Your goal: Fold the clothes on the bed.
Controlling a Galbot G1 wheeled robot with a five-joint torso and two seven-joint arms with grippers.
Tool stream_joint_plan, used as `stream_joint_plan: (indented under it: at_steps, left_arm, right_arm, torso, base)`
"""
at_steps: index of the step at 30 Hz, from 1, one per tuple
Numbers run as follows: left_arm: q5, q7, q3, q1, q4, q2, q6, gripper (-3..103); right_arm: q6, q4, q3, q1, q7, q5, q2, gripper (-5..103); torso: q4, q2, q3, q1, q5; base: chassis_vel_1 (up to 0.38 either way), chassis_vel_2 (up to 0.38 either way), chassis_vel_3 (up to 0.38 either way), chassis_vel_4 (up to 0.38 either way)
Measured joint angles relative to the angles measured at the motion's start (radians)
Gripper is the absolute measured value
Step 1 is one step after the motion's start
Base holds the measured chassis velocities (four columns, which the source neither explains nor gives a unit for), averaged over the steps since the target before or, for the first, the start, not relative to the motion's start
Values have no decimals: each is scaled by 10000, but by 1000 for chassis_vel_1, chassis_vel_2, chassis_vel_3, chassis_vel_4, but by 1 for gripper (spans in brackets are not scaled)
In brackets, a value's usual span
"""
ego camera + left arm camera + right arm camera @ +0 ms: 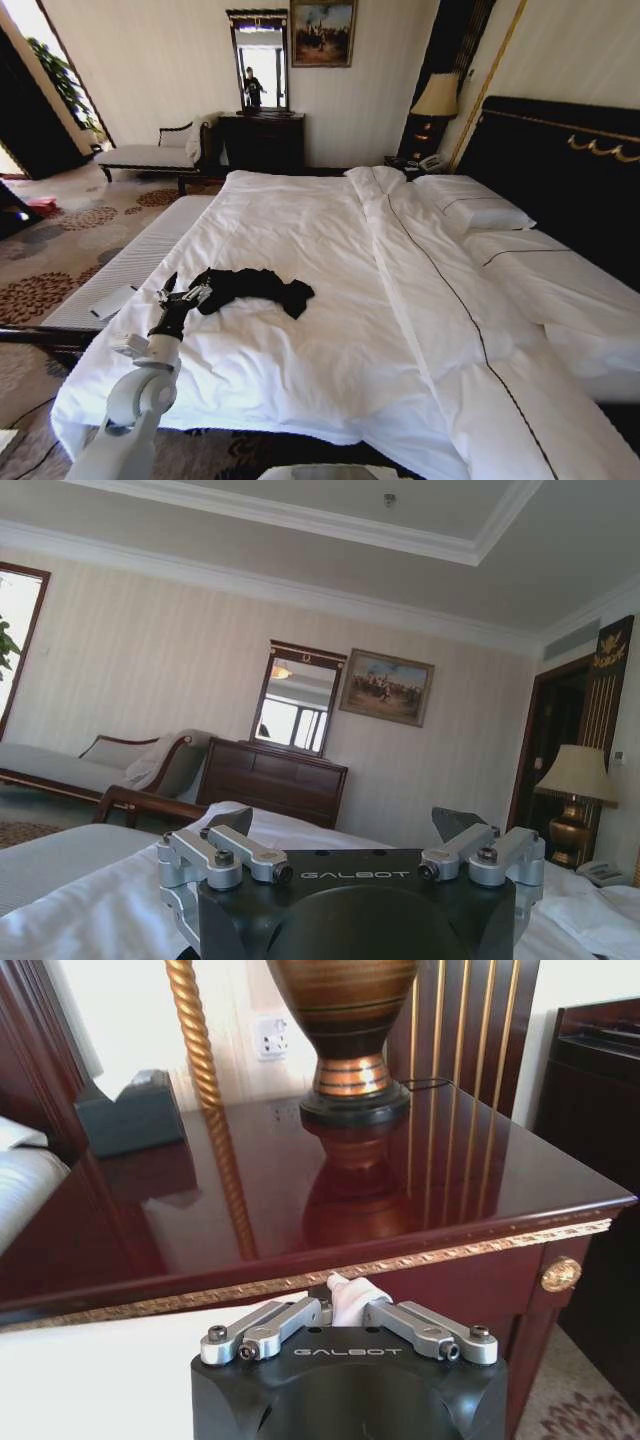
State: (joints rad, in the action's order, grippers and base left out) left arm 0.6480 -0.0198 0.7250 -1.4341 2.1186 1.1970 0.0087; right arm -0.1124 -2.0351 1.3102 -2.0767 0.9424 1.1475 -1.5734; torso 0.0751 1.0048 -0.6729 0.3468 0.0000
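On the white bed [330, 300], the crumpled black T-shirt [255, 287] lies at the left end effector's [192, 295] three o'clock, its fingers spread open; the right end effector [345, 1305] pinches white fabric [352, 1298].

Pale striped walls hold a mirror [259, 58] and painting [322, 32] above a dark dresser [262, 142], chaise [150, 152] alongside.

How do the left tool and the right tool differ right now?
The left tool is open; the right tool is shut on white fabric. The left tool sits by the black T-shirt on the bed; the right tool faces a dark nightstand. Only the left hangs low over the bed.
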Motion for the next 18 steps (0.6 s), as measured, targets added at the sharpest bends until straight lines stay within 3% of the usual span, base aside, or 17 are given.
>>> stream_joint_plan:
  at_steps: [3,4,6,8,9,11,12,14,17,18]
  left_arm:
    - [-1,1,4,1,-16,-8,2,100]
    - [-2,1,18,2,-28,-14,5,100]
    - [-2,4,20,5,-30,-17,6,100]
    - [-2,5,50,5,-36,-20,9,100]
    - [-2,5,50,5,-36,-20,9,100]
    - [-11,5,61,1,-40,-16,13,100]
    - [-18,5,63,-3,-40,-8,13,100]
    - [-26,5,63,-8,-40,2,13,100]
    - [-59,5,61,-36,-32,32,15,100]
    - [-59,5,61,-36,-32,32,15,100]
  right_arm:
    - [48,99,-46,69,58,-123,-26,-2]
    - [75,141,-42,72,143,-131,-34,3]
    - [99,136,-42,72,164,-130,-33,8]
    - [329,-54,-16,18,374,-46,-22,19]
    - [329,-54,-16,18,374,-46,-22,19]
    - [680,-473,-6,-98,660,201,-41,30]
    - [804,-691,-5,-147,762,272,-67,36]
    - [907,-887,4,-181,846,310,-94,36]
    - [1108,-1486,82,-196,1020,307,-141,51]
    - [1108,-1486,82,-196,1020,307,-141,51]
  torso:
    - [4,0,0,0,0]
    - [25,0,-1,-1,-2]
    - [27,1,-1,-1,-2]
    - [24,1,0,-4,-1]
    - [24,1,0,-4,-1]
    - [2,1,0,-4,-1]
    - [1,1,0,-3,-1]
    - [3,1,0,-3,-2]
    - [4,1,-1,-3,-1]
    - [4,1,-1,-3,-1]
  base:
    - [0,0,0,0]
    - [0,0,0,0]
    - [0,0,0,0]
    - [0,0,0,0]
    - [0,0,0,0]
    - [0,0,0,0]
    - [0,0,0,0]
    - [0,0,0,0]
    - [0,0,0,0]
    - [0,0,0,0]
